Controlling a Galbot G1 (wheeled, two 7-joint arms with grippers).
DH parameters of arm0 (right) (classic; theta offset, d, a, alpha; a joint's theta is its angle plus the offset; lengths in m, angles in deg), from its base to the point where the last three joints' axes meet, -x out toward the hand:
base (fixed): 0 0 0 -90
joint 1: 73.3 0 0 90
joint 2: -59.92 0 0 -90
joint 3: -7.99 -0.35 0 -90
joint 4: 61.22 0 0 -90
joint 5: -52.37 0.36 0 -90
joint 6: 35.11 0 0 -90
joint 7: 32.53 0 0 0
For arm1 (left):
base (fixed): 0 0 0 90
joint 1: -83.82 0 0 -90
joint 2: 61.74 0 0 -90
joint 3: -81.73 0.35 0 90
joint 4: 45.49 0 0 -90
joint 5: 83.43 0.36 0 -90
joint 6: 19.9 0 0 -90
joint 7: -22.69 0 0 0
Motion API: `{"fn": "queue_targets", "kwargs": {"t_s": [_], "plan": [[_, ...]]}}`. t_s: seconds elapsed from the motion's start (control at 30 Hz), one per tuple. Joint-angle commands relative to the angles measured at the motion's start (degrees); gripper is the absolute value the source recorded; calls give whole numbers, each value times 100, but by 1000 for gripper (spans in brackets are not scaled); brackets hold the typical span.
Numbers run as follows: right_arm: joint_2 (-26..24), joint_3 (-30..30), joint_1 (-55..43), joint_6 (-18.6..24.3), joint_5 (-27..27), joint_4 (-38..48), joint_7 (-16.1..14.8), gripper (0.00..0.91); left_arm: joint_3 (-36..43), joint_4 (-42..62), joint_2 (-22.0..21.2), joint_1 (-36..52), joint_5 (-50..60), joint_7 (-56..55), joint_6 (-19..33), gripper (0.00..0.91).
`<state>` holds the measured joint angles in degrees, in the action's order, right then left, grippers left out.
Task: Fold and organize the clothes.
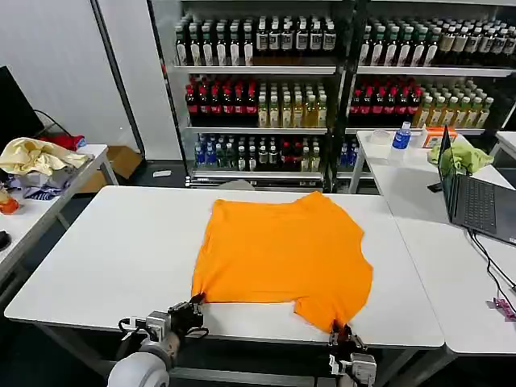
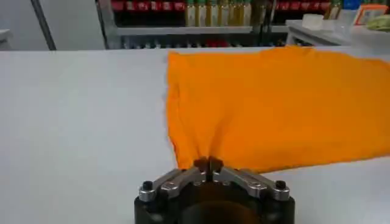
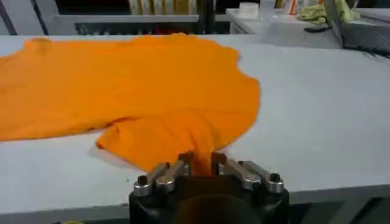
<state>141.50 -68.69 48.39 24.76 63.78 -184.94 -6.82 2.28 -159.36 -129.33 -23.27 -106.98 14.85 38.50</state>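
Orange T-shirt (image 1: 282,254) spread plain side up in the middle of the white table (image 1: 105,258), hem toward the left. Left gripper (image 1: 192,307) pinched shut on the near-left corner of the cloth, fabric bunching into its tips. Right gripper (image 1: 339,330) clamped on the near-right corner at the table's near edge.

Likely trouble: thin pinches slipping off under a lift, dropping one corner and skewing the fold. Uneven pull from the two sides, twisting the shirt. Near-right corner already rumpled, so a crooked crease there. Dragging toward the near edge, pulling the shirt off the table.
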Motion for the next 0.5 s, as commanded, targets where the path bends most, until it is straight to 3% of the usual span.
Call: {"fn": "queue_targets", "kwargs": {"t_s": [0.03, 0.5], "plan": [[-84, -96, 324, 446, -144, -596, -221, 0, -144, -469, 51, -97, -253, 13, 116, 30], [-281, -684, 1015, 569, -131, -1710, -335, 0, -804, -1203, 269, -673, -728, 45, 188, 30]]}}
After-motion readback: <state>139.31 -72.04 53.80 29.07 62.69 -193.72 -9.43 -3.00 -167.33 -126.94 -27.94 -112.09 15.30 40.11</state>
